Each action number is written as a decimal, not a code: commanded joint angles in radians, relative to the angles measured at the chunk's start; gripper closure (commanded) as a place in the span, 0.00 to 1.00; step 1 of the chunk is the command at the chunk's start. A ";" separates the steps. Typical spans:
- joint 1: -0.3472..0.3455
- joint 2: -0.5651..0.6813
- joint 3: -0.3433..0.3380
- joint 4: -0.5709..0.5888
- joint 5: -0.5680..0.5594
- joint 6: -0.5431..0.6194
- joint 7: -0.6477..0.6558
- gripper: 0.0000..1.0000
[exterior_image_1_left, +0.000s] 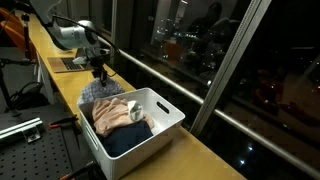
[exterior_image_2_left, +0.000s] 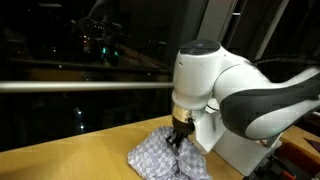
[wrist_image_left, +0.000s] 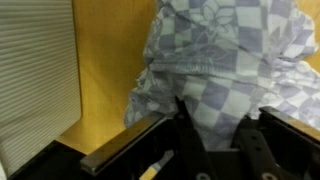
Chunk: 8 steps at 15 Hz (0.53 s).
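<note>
A blue-and-white checkered cloth (exterior_image_1_left: 97, 92) lies crumpled on the wooden counter (exterior_image_1_left: 205, 152), just beyond the end of a white bin (exterior_image_1_left: 168, 108). My gripper (exterior_image_1_left: 99, 73) points down at a tilt onto it. In the wrist view the cloth (wrist_image_left: 222, 55) bunches up between the two dark fingers (wrist_image_left: 181, 112), and my gripper (wrist_image_left: 214, 124) is shut on a fold of it. In an exterior view the white arm (exterior_image_2_left: 205, 75) stands over the cloth (exterior_image_2_left: 158, 157), with the gripper (exterior_image_2_left: 179, 139) pressed into its top.
The white bin holds a beige garment (exterior_image_1_left: 113, 112) and a dark blue one (exterior_image_1_left: 127, 139). A white ribbed surface (wrist_image_left: 35, 85) stands close to the cloth. A dark window with a rail (exterior_image_1_left: 165, 78) runs along the counter's far edge. A perforated metal board (exterior_image_1_left: 22, 150) lies below.
</note>
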 joint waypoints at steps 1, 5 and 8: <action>0.006 -0.190 0.006 -0.134 -0.038 -0.088 0.046 0.96; -0.043 -0.317 0.047 -0.194 -0.048 -0.167 0.042 0.96; -0.095 -0.372 0.083 -0.193 -0.038 -0.227 0.018 0.96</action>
